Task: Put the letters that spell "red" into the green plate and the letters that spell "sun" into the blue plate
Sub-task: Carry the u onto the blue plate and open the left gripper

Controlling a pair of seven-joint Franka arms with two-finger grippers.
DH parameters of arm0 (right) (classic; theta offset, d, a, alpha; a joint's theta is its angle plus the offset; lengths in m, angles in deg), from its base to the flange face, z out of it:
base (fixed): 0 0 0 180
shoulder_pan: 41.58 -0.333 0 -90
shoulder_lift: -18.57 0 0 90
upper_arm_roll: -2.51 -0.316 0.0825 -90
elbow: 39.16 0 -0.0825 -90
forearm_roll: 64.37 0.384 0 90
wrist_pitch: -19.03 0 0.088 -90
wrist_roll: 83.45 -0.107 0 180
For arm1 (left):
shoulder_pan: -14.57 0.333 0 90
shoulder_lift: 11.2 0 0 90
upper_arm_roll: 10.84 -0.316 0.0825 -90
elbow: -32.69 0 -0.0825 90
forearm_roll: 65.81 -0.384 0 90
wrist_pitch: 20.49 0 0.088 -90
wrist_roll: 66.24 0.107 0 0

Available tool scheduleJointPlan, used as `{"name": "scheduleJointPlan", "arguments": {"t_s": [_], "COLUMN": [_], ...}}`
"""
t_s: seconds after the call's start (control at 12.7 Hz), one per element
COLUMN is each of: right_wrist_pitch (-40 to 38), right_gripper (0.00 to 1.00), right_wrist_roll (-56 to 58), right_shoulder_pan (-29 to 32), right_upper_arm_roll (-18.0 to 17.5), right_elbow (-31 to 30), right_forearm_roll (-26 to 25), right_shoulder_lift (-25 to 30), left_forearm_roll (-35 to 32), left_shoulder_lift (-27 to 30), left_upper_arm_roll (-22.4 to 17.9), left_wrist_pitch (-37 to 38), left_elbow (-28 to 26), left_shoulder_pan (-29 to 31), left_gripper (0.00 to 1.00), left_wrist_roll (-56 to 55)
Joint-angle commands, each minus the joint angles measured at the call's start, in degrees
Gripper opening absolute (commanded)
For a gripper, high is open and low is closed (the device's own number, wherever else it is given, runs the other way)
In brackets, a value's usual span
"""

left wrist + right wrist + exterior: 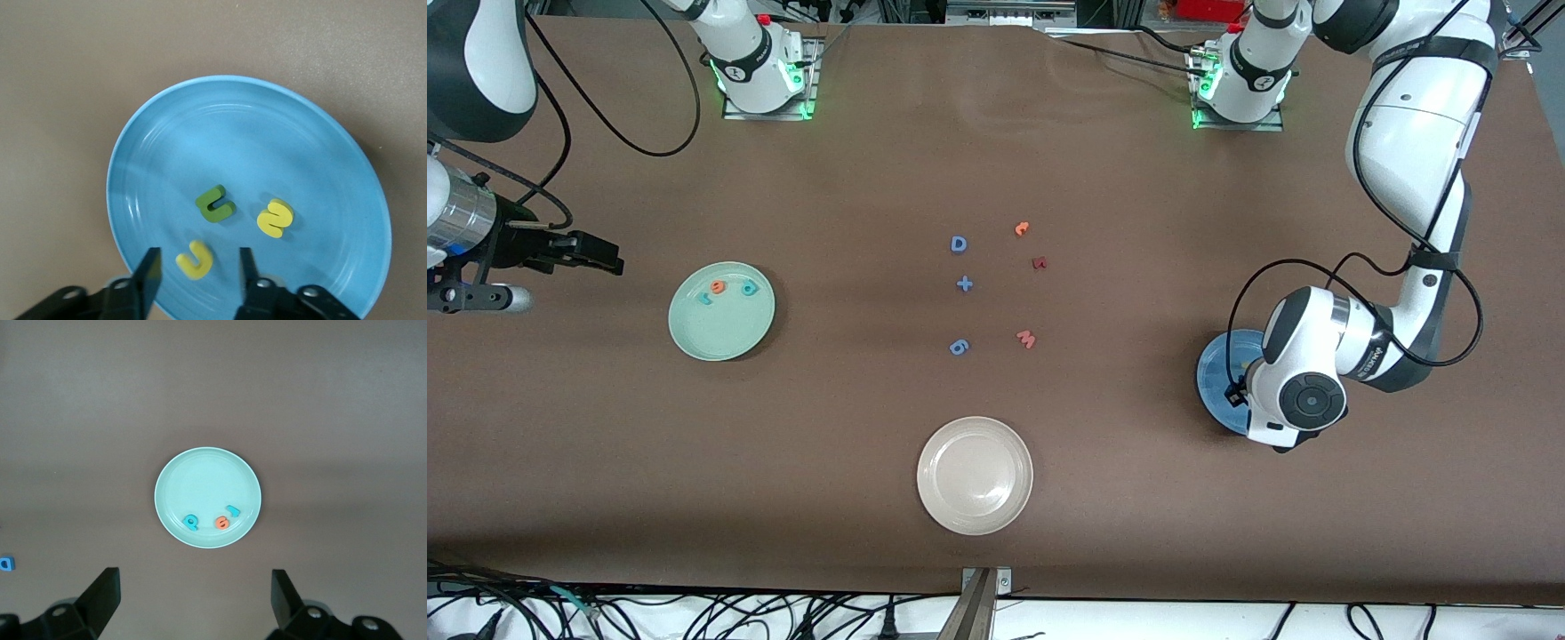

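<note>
The blue plate (233, 133) holds a green arch letter (215, 204), a yellow s (275, 217) and a yellow arch letter (195, 259). My left gripper (199, 268) hangs low over that plate, open; the yellow arch lies flat on the plate between its fingers, touching neither. From the front, the left arm's hand (1303, 391) covers much of the blue plate (1218, 369). The green plate (716, 333) carries a teal r (705, 299), an orange e (717, 286) and a teal d (750, 287). My right gripper (596, 253) is held high at its own end of the table, open and empty.
A cream-white plate (974, 476) sits nearest the front camera. Mid-table lie a blue D (959, 244), a blue plus (964, 284), a blue 6 (959, 347), an orange letter (1022, 228), a dark red letter (1039, 263) and a pink W (1026, 339).
</note>
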Motion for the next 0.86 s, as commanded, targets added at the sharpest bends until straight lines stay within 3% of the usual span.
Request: {"name": "scheduleJointPlan", "arguments": {"t_s": [0.0, 0.31, 0.79], "right_wrist_pitch": [0.19, 0.19, -3.84], "right_gripper": [1.00, 1.00, 1.00], "right_wrist_roll": [0.23, 0.49, 0.32], "right_shoulder_pan": [-0.24, -0.42, 0.11], "right_upper_arm_roll": [0.43, 0.25, 0.60], "right_elbow": [-0.12, 0.23, 4.79], "right_forearm_roll": [-0.16, -0.16, -0.16], "right_shoulder_lift": [0.84, -0.82, -1.96], "left_forearm_roll": [-0.83, -0.22, 2.32], "left_shoulder_lift": [1.22, 3.67, 9.30], "left_upper_arm_roll": [0.30, 0.73, 0.82], "left_wrist_pitch": [0.44, 1.06, 7.03], "left_elbow": [0.55, 0.81, 1.08], "left_shoulder_pan": [0.22, 1.45, 6.10], "left_gripper": [1.00, 1.00, 1.00], "left_wrist_roll": [1.92, 2.27, 25.77]}}
